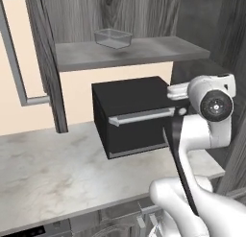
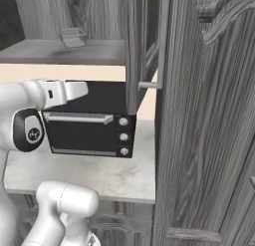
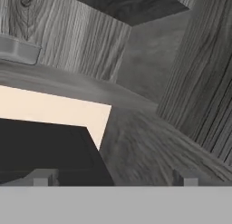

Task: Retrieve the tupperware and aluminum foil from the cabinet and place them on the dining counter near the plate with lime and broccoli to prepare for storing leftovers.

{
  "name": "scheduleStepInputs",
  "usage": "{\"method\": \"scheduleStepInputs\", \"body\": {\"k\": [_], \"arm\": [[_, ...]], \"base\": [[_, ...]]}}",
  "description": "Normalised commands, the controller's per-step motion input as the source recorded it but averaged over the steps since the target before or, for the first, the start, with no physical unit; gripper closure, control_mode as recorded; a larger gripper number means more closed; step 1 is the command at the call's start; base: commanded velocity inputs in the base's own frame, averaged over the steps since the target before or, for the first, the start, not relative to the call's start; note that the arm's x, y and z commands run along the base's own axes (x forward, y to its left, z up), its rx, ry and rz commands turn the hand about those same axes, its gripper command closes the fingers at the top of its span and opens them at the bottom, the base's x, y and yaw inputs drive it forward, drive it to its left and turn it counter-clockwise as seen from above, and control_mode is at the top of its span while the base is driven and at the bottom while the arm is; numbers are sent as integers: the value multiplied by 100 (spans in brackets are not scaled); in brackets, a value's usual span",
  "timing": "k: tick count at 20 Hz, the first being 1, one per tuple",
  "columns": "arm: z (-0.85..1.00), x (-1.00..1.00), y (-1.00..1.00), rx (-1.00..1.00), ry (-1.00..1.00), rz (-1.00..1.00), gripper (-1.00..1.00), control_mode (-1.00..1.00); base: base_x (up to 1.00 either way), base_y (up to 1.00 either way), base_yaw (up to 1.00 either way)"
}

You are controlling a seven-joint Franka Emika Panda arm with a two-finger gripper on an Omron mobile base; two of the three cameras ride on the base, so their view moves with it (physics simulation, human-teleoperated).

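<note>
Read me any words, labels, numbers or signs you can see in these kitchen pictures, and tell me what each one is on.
No readable text anywhere.
Toaster oven: three round knobs with no legible markings around them.
Clear tupperware on the cabinet shelf: no label.
Robot arm joint cap: small marks in the centre, too small to read.
Cabinet door and counter: plain wood grain and marble, no signs.

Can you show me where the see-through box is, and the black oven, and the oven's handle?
tupperware [image 1: 113, 38], left base view, on its clear front wall.
toaster oven [image 2: 94, 135], right base view, on the middle of its dark door.
oven handle [image 1: 139, 117], left base view, on the middle of the silver bar.
</note>
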Motion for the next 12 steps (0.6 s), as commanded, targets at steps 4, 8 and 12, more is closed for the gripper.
{"method": "scheduleStepInputs", "body": {"k": [4,8,12], "arm": [[100,-14,52,2,-14,3,-100,-100],[100,-11,50,7,-5,1,-100,-100],[86,-9,60,4,0,4,-100,-100]], "base": [[0,0,0],[0,0,0],[0,0,0]]}}
